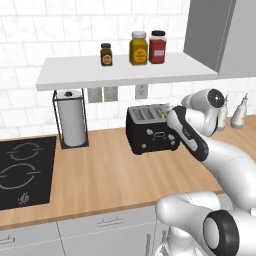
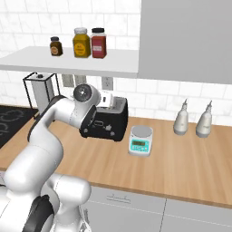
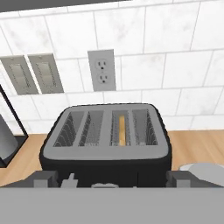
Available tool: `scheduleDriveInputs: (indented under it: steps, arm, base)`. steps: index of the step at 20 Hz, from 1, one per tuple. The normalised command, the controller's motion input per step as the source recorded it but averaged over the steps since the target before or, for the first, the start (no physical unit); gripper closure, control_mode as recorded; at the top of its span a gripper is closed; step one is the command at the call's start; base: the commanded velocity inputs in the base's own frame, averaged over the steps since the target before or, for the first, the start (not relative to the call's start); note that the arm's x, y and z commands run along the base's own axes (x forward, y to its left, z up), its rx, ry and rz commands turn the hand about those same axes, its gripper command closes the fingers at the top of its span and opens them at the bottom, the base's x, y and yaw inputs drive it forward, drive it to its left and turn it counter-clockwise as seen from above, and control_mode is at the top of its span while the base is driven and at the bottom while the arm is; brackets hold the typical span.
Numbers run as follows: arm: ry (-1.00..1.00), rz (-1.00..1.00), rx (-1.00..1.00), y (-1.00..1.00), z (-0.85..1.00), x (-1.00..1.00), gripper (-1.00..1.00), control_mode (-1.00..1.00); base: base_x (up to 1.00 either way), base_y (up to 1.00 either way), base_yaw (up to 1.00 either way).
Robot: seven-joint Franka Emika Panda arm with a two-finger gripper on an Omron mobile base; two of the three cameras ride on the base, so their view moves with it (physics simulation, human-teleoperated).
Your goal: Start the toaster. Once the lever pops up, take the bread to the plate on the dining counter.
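The hand (image 3: 112, 181) is seen nearest, its fingers spread wide with nothing between them, poised just in front of and above the toaster (image 3: 105, 144). The bread (image 3: 122, 130) is seated upright in the third slot from the left, below and ahead of the hand. It would best be approached straight down, the fingers aligned across the slice and closed gently before lifting.

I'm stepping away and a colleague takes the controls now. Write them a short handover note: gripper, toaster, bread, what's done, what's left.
Gripper: open, empty, in front of the toaster, looking down on its top.
Toaster: on the wooden worktop, by the tiled wall.
Bread: sits deep in the third of the four slots in the hand view.
Done: can't tell whether the lever has been pressed.
Left: check the lever; once it pops up, lift the bread out and take it to the plate on the dining counter.
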Motion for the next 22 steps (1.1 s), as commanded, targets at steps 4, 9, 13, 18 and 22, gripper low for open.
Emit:
scheduleDriveInputs:
  steps: [4,9,13,18,22]
  arm:
    - [0.00,0.00,0.00,0.00,0.00,0.00,-1.00,-1.00]
    - [0.00,0.00,0.00,0.00,0.00,0.00,-1.00,-1.00]
    - [0.00,0.00,0.00,0.00,0.00,0.00,-1.00,-1.00]
    - [0.00,0.00,0.00,0.00,0.00,0.00,-1.00,-1.00]
    - [0.00,0.00,0.00,0.00,0.00,0.00,-1.00,-1.00]
  base:
    - [0.00,0.00,0.00]
    - [0.00,0.00,0.00]
    - [0.00,0.00,0.00]
    - [0.00,0.00,0.00]
    - [0.00,0.00,0.00]
